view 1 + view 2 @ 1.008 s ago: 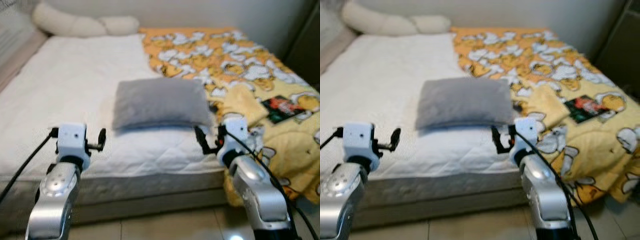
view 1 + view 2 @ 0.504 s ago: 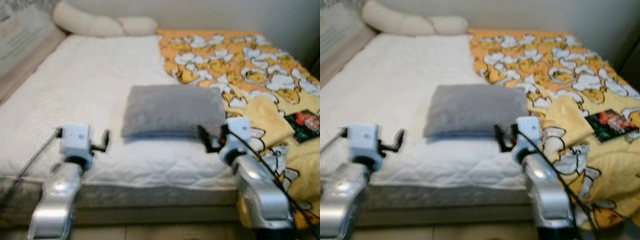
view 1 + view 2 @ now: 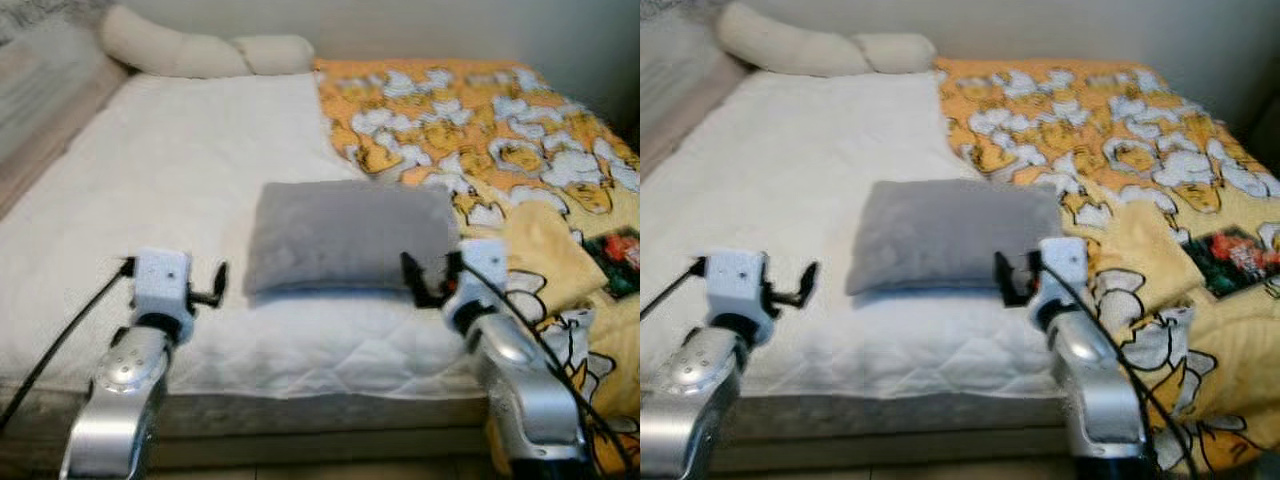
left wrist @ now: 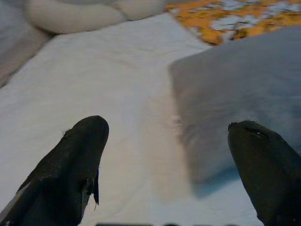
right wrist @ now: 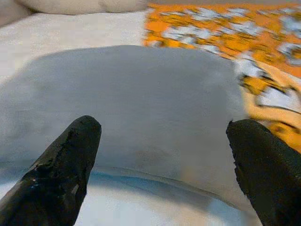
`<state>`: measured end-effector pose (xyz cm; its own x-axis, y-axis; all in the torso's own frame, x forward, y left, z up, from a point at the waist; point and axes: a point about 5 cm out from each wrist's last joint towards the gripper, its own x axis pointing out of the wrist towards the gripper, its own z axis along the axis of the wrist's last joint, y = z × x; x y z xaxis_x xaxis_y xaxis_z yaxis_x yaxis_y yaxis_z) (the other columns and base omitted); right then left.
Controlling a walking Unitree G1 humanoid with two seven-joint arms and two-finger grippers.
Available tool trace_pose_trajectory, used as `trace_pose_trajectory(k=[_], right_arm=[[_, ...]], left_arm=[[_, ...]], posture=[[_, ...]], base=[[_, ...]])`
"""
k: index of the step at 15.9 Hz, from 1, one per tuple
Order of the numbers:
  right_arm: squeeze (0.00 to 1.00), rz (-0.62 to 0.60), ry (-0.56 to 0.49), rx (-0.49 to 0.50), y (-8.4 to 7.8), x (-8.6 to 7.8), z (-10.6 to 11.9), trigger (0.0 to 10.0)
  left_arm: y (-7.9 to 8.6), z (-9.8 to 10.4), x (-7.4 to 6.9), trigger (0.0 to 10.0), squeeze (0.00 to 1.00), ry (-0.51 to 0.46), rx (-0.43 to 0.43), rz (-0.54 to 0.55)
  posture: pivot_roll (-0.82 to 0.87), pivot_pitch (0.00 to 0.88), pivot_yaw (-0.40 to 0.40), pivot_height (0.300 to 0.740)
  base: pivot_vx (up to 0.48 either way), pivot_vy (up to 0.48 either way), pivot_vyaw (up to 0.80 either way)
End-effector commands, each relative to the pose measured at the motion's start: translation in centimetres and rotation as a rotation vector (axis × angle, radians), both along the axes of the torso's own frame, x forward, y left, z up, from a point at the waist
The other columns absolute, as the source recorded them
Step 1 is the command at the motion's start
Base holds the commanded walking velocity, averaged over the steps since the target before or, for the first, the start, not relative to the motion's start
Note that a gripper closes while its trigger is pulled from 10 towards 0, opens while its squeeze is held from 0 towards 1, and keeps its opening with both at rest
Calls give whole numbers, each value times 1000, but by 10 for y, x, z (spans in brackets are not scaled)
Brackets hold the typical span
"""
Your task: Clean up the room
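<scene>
Both claws, left [image 3: 214, 285] and right [image 3: 424, 279], gape wide, empty, before a plump grey pillow [image 3: 350, 235] lying flat.

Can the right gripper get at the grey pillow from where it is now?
Probably yes: the right gripper is open, above the bed and just short of the grey pillow, nothing between them on the white mattress.
</scene>
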<state>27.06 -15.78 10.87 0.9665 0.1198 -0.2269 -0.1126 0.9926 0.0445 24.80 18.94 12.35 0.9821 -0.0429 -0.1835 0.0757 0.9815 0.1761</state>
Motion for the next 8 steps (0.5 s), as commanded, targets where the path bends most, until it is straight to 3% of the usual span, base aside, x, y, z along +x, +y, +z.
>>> trace_pose_trajectory(k=[1,8], right_arm=[[0,9,-2,11,3,2,2,10000],[0,16,-20,10,4,3,3,10000]], left_arm=[[2,3,-1,10000,0,-14,13,3],[2,2,0,10000,0,-12,18,-2]], posture=[[-83,0,-8,740],[-82,0,-8,740]], base=[[319,0,-788],[320,0,0]])
